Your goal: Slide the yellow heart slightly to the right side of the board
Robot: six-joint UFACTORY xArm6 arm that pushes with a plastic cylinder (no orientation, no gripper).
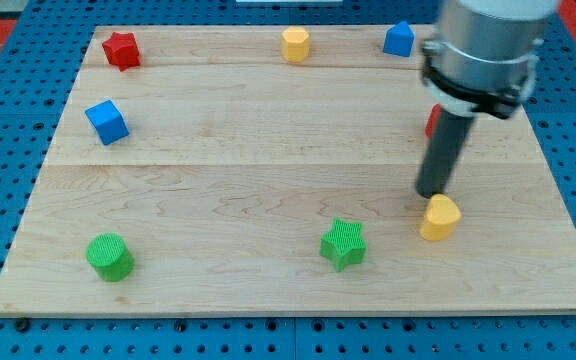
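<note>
The yellow heart point(440, 217) lies on the wooden board point(268, 170) at the lower right. My tip point(431, 194) stands at the heart's upper left edge, touching or almost touching it. The dark rod rises from there to the grey arm body at the view's top right. A green star point(344, 244) lies to the left of the heart.
A red star point(121, 49) lies at the top left, a yellow hexagon point(295, 44) at the top middle, a blue block point(399, 39) at the top right. A blue cube point(107, 121) is at the left, a green cylinder point(110, 257) at the bottom left. A red block point(432, 121) shows partly behind the rod.
</note>
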